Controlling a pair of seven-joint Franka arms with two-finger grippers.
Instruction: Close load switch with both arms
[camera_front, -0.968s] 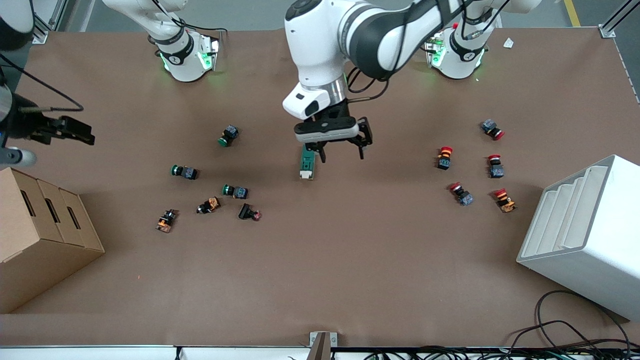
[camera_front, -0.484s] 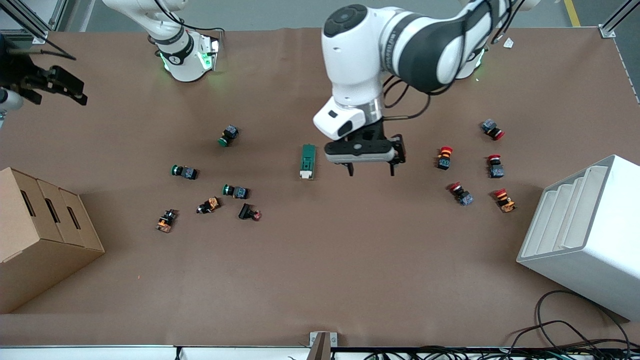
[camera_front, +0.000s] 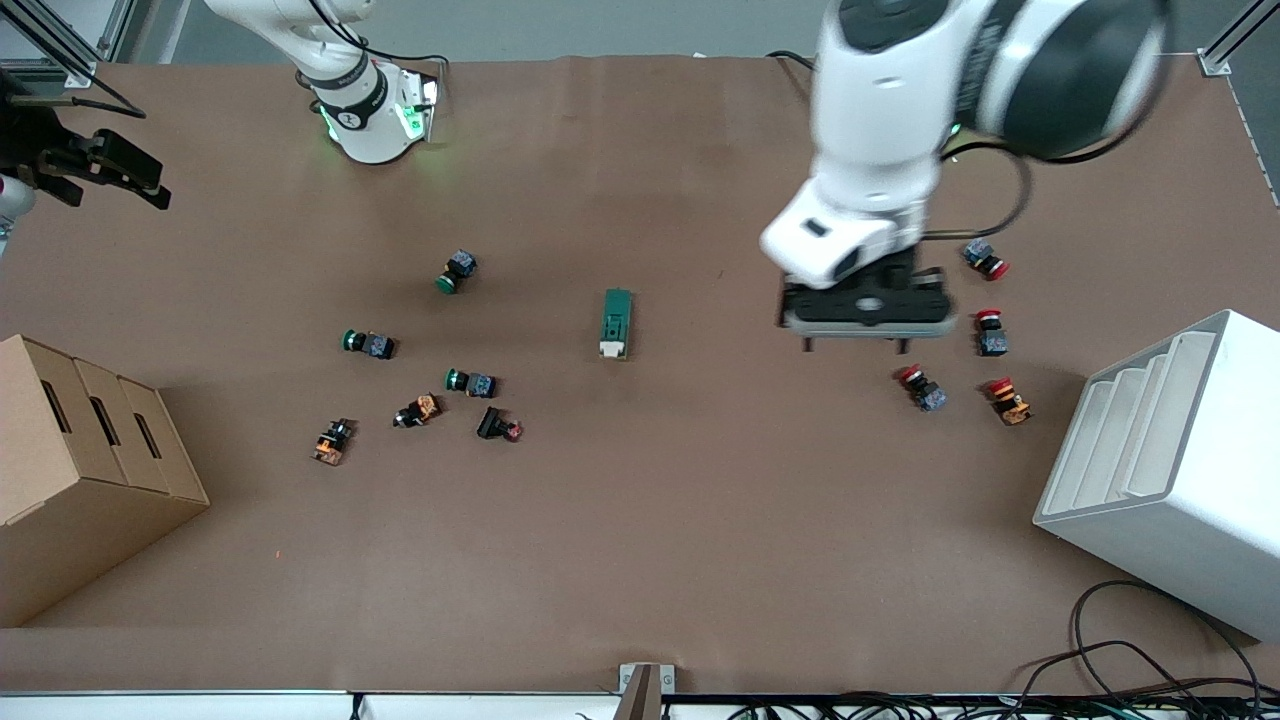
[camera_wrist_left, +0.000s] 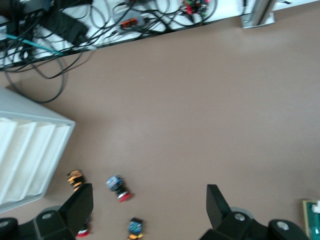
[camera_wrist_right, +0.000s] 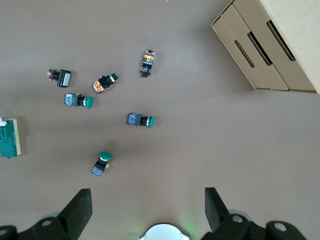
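While the load switch (camera_front: 616, 323) lies alone at mid-table (camera_front: 640, 560), both arms are clear of it: the left pincer (camera_front: 866, 345) hangs wide open and empty over the red push-buttons (camera_front: 921, 387), at the switch's three o'clock, and the right pincer (camera_front: 105, 170), likewise spread and empty, waits at ten o'clock. The next move likely takes the left pincer farther from the switch.

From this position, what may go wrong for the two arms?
The left gripper, open, hangs over the red push-buttons at the left arm's end; descending here could knock them. The load switch lies alone mid-table, touched by neither gripper. The right gripper, open, sits at the table's edge beyond the cardboard box.
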